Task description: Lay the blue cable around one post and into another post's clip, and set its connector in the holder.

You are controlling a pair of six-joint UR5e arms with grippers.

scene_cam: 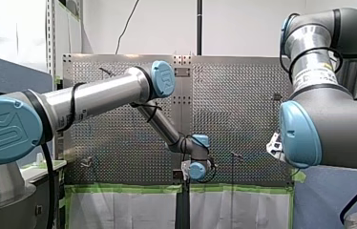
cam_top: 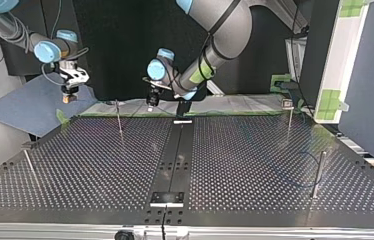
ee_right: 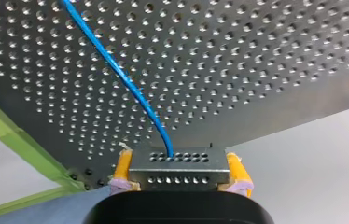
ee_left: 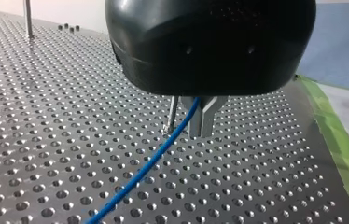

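Note:
In the left wrist view my left gripper (ee_left: 186, 130) has its metal fingers shut on the blue cable (ee_left: 149, 163), just above the perforated plate (ee_left: 46, 140). The cable runs down from the fingers and away across the holes. My right gripper (ee_right: 180, 179) has its yellow pads shut on the cable's metal connector (ee_right: 177, 161), and the blue cable (ee_right: 116, 70) rises from it over the plate's edge. In the top view my left gripper (cam_top: 152, 100) hangs at the plate's far edge near the middle. My right gripper (cam_top: 67, 95) is off the plate at that view's far left.
Thin posts stand on the plate: one far left of centre (cam_top: 119, 120), one at the near left (cam_top: 30, 167), two at the right (cam_top: 290, 120) (cam_top: 317, 172). A faint blue curve (cam_top: 287, 177) lies by the right posts. A small black fixture (cam_top: 166, 197) sits at the near middle. Green tape (ee_left: 340, 149) lines the edge.

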